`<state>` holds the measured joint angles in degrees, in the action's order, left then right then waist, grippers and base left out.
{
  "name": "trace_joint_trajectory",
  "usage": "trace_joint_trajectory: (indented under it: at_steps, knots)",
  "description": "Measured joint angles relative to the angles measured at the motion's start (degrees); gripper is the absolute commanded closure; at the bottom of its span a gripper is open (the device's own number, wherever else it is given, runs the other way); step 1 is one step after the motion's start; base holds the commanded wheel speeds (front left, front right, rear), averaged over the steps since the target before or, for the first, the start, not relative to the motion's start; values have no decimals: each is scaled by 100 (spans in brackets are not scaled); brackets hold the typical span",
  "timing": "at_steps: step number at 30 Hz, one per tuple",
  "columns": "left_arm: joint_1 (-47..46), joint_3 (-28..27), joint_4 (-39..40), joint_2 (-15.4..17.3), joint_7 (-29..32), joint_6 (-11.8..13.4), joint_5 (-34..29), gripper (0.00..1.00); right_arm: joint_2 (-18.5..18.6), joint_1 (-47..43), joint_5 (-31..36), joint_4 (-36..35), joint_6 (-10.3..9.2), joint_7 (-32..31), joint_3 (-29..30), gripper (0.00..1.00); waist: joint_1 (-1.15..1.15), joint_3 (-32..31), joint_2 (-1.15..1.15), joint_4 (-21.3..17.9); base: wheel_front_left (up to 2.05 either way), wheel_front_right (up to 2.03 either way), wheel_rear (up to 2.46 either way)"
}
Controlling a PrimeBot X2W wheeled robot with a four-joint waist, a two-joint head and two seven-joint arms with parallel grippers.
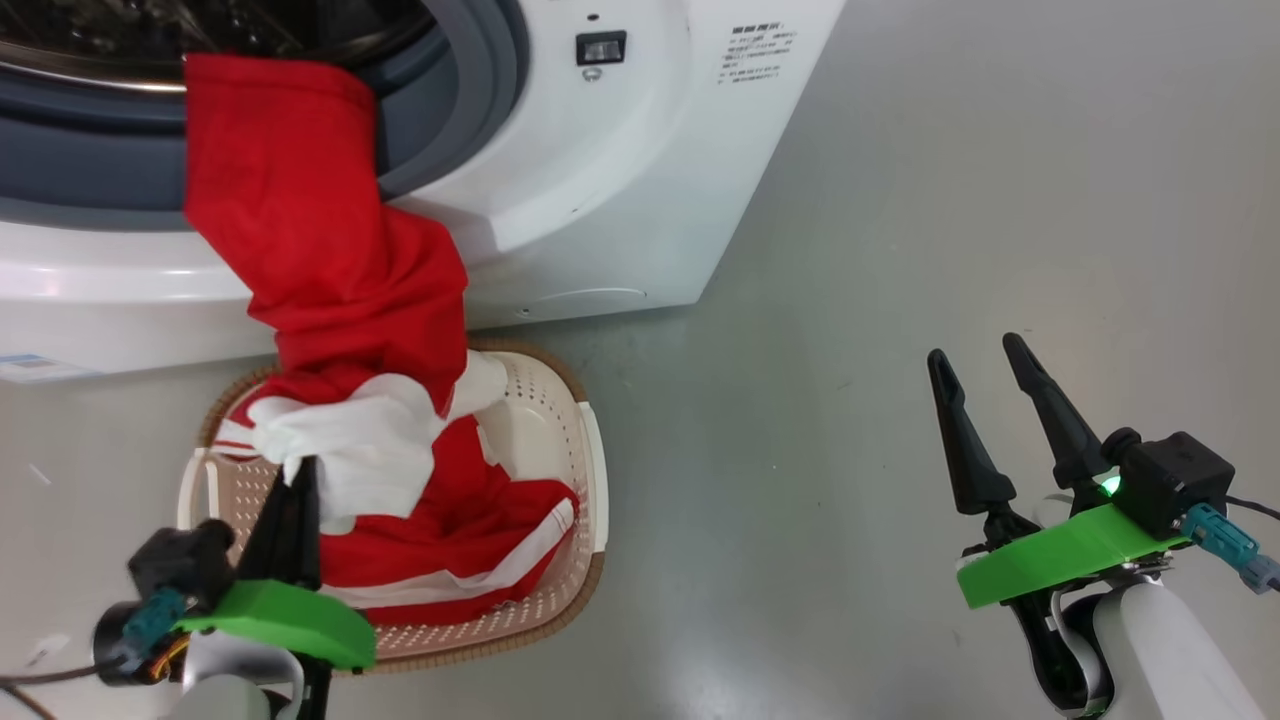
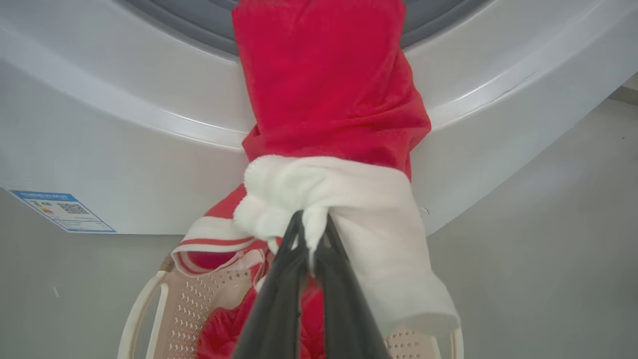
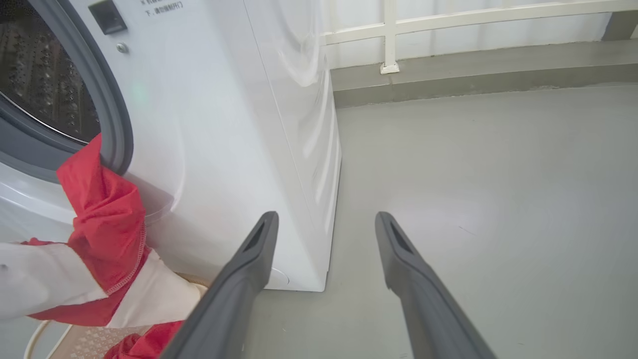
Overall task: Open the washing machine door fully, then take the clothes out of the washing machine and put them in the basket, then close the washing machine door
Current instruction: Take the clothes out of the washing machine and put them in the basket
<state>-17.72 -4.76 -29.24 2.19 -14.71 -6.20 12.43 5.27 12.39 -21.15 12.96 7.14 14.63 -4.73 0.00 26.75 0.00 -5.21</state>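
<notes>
left gripper pinches clothes (white part) over basket.

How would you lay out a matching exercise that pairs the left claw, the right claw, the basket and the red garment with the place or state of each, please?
Things:
1. left claw
2. right claw
3. basket
4. red garment

Places or states:
A. open, above bare floor
B. hanging from the washing machine opening down into the basket
C. shut on the white cloth
D. on the floor, in front of the washing machine

Pairs: 1-C, 2-A, 3-D, 4-B.
</notes>
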Motion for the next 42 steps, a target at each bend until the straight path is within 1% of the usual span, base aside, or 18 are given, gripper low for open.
trace_joint_trajectory:
  at_steps: [1, 5, 8, 10, 13, 20, 26, 27, 28, 29, 30, 31, 32, 33, 42]
  knots:
    - [-70, 10, -162, -3, 0, -41, -56, 100, -1, 6, 0, -3, 0, 0, 0, 0, 0, 35, 0, -8, 0, 0, 0]
    - [-402, 57, -809, -7, 0, -46, -253, 100, -3, 152, 0, -29, 0, 0, 3, 0, 0, 190, 0, -42, 0, 0, 0]
    - [-651, 58, -1212, -10, 0, -65, -369, 97, -4, 229, 0, -46, 0, 0, 3, 0, 0, 308, 0, -69, 0, 0, 0]
    - [-814, 49, -1444, -13, 0, -89, -420, 100, -8, 234, 0, -53, 0, 0, 3, 0, 0, 387, 0, -87, 0, 0, 0]
    - [-1036, 18, -1731, -12, 0, -89, -443, 100, -11, 297, 0, -66, 0, 0, -1, 0, 0, 505, 0, -115, 0, 0, 0]
    - [-1487, -46, -1987, 7, 0, -90, -549, 100, -22, 470, 0, -112, 0, 0, -8, 0, 0, 792, 0, -162, 0, 0, 0]
    - [-1692, -51, -2102, 25, 0, -96, -601, 100, -42, 625, 0, -115, 0, 0, -24, 0, 0, 1006, 0, -182, 0, 0, 0]
    - [-1712, -52, -2120, 31, 0, -96, -604, 98, -45, 659, 0, -114, 0, 0, -26, 0, 0, 1033, 0, -185, 0, 0, 0]
    - [-1738, -55, -2136, 34, 0, -96, -609, 91, -45, 677, 0, -119, 0, 0, -27, 0, 0, 1056, 0, -188, 0, 0, 0]
    - [-1766, -56, -2142, 37, 0, -96, -609, 76, -47, 679, 0, -121, 0, 0, -29, 0, 0, 1077, 0, -189, 0, 0, 0]
    - [-1783, -58, -2151, 40, 0, -96, -610, 52, -51, 678, 0, -120, 0, 0, -30, 0, 0, 1093, 0, -191, 0, 0, 0]
    - [-1794, -59, -2163, 40, 0, -96, -611, 52, -51, 678, 0, -120, 0, 0, -30, 0, 0, 1105, 0, -191, 0, 0, 0]
    - [-1798, -62, -2173, 41, 0, -96, -626, 12, -53, 678, 0, -120, 0, 0, -32, 0, 0, 1113, 0, -190, 0, 0, 0]
    - [-1801, -66, -2178, 41, 0, -96, -642, 0, -57, 678, 0, -119, 0, 0, -33, 0, 0, 1113, 0, -189, 0, 0, 0]
    - [-1856, -65, -2049, 38, 0, -97, -642, 0, -62, 679, 1, -94, 0, 0, -20, 0, 0, 1005, 0, -133, 0, 0, 0]
